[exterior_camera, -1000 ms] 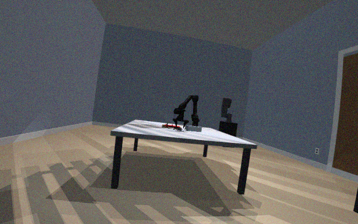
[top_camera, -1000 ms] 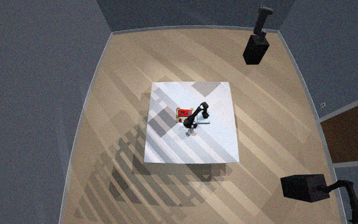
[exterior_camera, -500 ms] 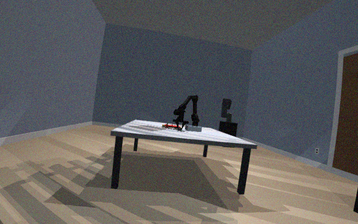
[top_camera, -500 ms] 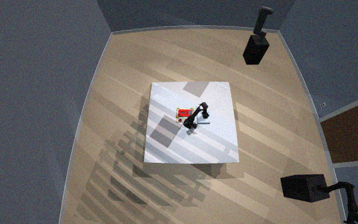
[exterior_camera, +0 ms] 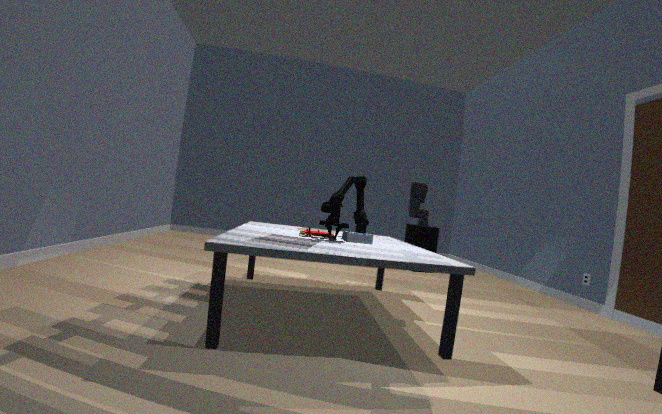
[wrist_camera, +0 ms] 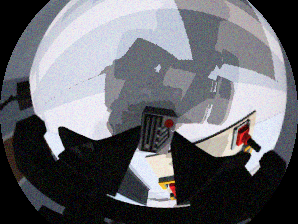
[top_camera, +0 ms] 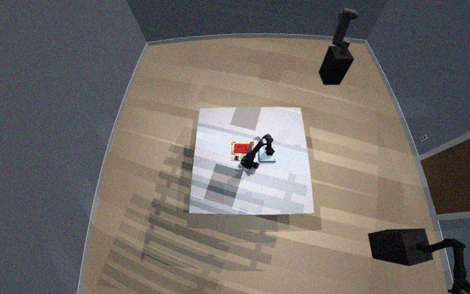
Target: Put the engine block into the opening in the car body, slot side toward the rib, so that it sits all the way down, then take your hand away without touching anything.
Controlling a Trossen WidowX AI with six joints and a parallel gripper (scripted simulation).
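The engine block (wrist_camera: 157,129) is a small dark block with a red mark. It sits between my fingers in the wrist view, low over the white table (top_camera: 284,184) (exterior_camera: 400,255). My gripper (wrist_camera: 156,131) (top_camera: 248,164) (exterior_camera: 332,236) is shut on it. The car body (top_camera: 243,147) (exterior_camera: 316,232) is red on a yellow-edged base and lies just beyond the gripper to the left in the overhead view. Part of it shows in the wrist view (wrist_camera: 241,137) to the right of the block. I cannot see its opening or the rib clearly.
The arm's grey base plate (top_camera: 267,157) (exterior_camera: 358,237) sits right of the car body. Two other robot arms on dark pedestals stand on the wooden floor away from the table. A door is at the right (exterior_camera: 645,210).
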